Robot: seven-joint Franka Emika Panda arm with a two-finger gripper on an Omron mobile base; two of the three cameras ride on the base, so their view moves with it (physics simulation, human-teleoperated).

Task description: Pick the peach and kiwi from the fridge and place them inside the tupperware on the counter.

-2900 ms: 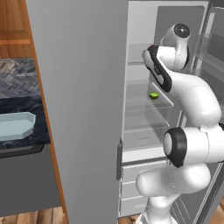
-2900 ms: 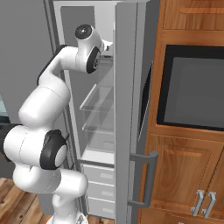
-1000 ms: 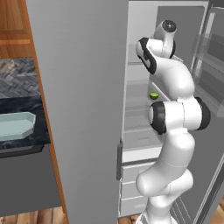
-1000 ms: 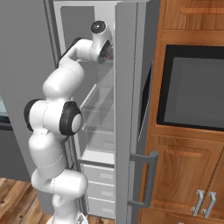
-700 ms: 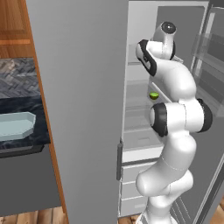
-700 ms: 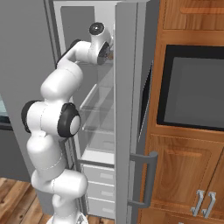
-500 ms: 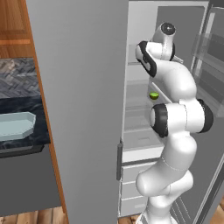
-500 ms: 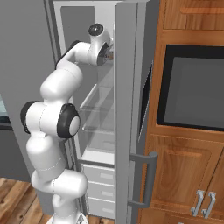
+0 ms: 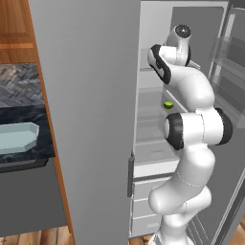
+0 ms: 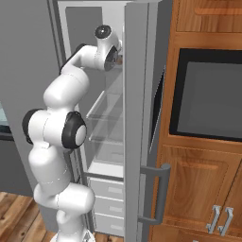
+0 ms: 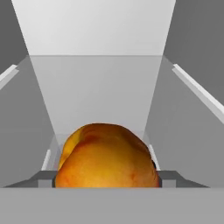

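Pincer [image 11: 107, 178] now closing on round orange-red peach [image 11: 107, 157] inside tall grey fridge [image 9: 95, 95].
Fingers narrowed from fully apart, flanking fruit; firm clamp not yet certain. Lift-out probably next.

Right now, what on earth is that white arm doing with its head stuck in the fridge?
The robot arm is reaching into an upper shelf of the open fridge. Its hand is right up against the peach, which sits between its fingers; whether the grip has closed yet is unclear. The kiwi waits on a lower shelf, and the tupperware sits on the counter.
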